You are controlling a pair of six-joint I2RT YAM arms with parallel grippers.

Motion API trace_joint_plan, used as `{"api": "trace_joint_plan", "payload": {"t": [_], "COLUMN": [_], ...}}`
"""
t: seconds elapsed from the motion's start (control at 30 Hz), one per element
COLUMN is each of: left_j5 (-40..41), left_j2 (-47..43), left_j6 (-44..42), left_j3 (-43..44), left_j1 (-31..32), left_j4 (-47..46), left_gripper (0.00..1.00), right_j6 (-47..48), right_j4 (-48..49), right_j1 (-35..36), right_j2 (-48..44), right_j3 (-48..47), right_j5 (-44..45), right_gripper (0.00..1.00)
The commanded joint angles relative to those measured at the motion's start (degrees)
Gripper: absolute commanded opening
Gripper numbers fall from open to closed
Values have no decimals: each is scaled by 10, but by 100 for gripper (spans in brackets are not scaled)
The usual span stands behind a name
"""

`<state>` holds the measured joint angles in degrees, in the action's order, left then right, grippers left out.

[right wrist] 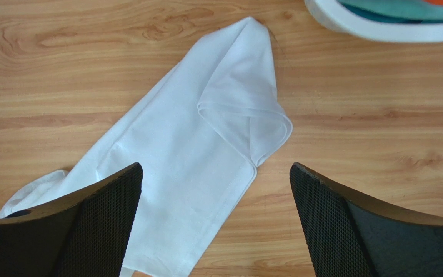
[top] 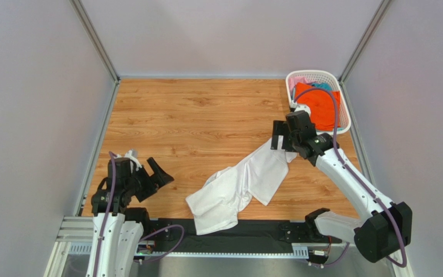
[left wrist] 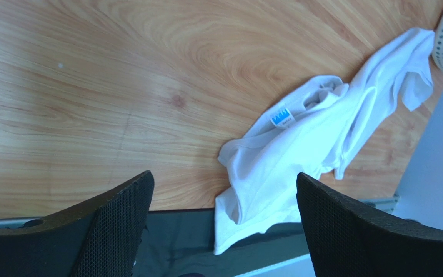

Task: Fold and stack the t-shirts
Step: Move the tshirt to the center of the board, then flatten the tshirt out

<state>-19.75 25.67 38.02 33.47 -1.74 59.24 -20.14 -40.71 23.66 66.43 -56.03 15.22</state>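
Observation:
The white t-shirt (top: 241,184) lies crumpled and stretched diagonally on the wooden table, its lower end hanging over the near edge. It also shows in the left wrist view (left wrist: 310,144) and the right wrist view (right wrist: 195,150). My right gripper (top: 281,138) is open and empty above the shirt's upper right end (right wrist: 215,170). My left gripper (top: 148,173) is open and empty at the near left, apart from the shirt (left wrist: 224,179). The orange t-shirt (top: 319,107), a pink one (top: 297,82) and a teal one (top: 324,86) lie in the basket.
The white lattice basket (top: 316,73) stands at the far right corner against the wall; its rim shows in the right wrist view (right wrist: 380,29). Grey walls enclose the table (top: 195,115) on three sides. A dark strip runs along the near edge.

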Motion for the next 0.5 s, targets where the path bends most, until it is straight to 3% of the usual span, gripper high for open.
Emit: {"api": "trace_joint_plan", "payload": {"t": [0.0,0.23,0.37,0.47], "left_j5": [-72,-52,-14,32], "left_j2": [-44,-84,-55,24], "left_j6": [36,122,152,163], "left_j3": [-19,-92,-103,-87], "left_j1": [15,116,200,268], "left_j4": [-19,-37,-92,-120], "left_gripper": [100,100,100,100], "right_j6": [-61,-92,-93,-94], "right_j4": [-17,4,23,21], "right_j1": [1,2,3,2], "right_j2": [-40,-82,-85,-85], "right_j3": [49,144,159,162], "right_j5": [-34,-128,-162,-161], "right_gripper": [100,100,100,100]}}
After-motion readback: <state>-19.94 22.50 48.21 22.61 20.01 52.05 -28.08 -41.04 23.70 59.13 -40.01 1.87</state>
